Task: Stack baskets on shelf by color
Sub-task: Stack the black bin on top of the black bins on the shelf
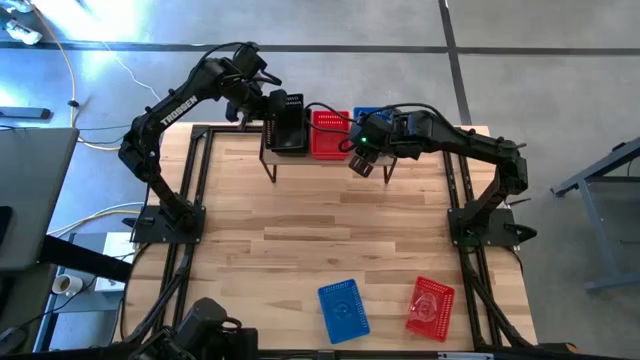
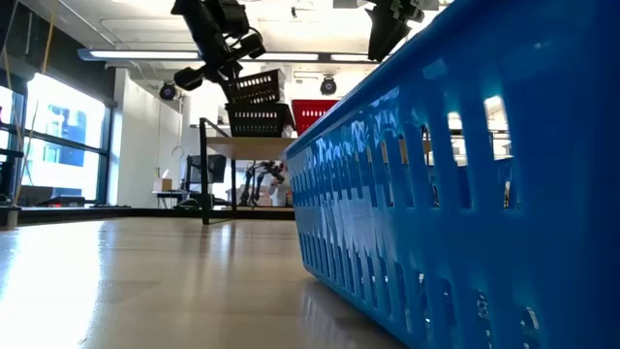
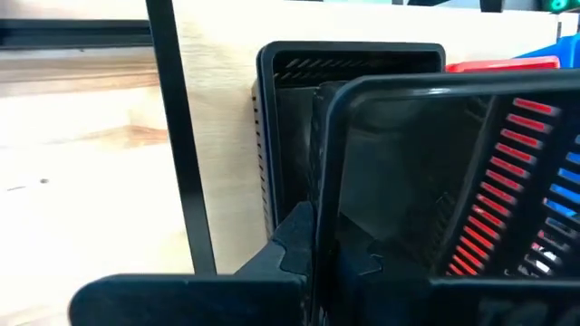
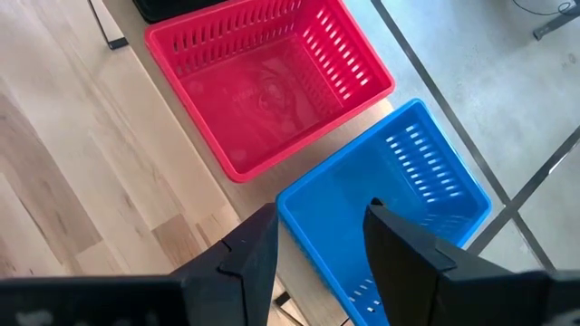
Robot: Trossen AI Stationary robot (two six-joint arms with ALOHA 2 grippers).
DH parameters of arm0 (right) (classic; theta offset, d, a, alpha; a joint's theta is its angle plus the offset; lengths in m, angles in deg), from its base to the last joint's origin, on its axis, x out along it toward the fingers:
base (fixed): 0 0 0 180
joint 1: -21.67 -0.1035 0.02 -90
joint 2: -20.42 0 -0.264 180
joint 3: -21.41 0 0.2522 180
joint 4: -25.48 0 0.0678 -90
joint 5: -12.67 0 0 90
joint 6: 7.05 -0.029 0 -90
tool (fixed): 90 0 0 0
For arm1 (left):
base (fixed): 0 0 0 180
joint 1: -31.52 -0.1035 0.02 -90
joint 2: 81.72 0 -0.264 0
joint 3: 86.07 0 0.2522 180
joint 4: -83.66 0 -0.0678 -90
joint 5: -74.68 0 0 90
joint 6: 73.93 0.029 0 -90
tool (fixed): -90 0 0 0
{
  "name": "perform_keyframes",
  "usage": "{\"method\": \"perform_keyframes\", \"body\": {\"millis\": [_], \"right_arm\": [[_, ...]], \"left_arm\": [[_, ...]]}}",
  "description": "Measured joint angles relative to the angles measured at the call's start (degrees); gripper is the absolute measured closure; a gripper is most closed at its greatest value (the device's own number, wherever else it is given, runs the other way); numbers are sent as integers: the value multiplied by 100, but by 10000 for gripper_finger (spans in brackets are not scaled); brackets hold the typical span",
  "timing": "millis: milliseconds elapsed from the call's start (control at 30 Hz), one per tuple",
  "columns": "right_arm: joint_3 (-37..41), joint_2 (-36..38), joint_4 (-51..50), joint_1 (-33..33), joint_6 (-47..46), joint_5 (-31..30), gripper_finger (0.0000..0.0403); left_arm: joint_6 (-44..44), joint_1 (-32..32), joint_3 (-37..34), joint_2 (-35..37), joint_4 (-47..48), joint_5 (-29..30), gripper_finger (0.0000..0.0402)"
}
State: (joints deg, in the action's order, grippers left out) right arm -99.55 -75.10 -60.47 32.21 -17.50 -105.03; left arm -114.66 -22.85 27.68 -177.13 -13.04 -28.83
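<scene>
A robotics lab: a wooden bench (image 1: 330,240) carrying two mounted arms stands on a concrete floor (image 1: 560,60), with cables (image 1: 95,75), big windows (image 2: 58,136) and ceiling lights (image 2: 320,56).

On the low wooden-topped shelf (image 1: 330,160) with thin black legs sit a black perforated plastic basket (image 1: 288,135), a red perforated basket (image 1: 328,133) and a blue one (image 4: 390,195), side by side. A tilted black basket (image 3: 435,172) hangs in my left end effector (image 3: 317,254) above the black one. Near the table's front edge lie a second blue basket (image 1: 343,309) and a second red basket (image 1: 430,306).
</scene>
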Motion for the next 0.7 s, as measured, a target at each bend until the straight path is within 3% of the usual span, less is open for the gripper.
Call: {"method": "perform_keyframes", "body": {"millis": [700], "right_arm": [[0,0,2,-2,-272,15,253]], "left_arm": [[570,164,-2,-240,6,396,401]]}}
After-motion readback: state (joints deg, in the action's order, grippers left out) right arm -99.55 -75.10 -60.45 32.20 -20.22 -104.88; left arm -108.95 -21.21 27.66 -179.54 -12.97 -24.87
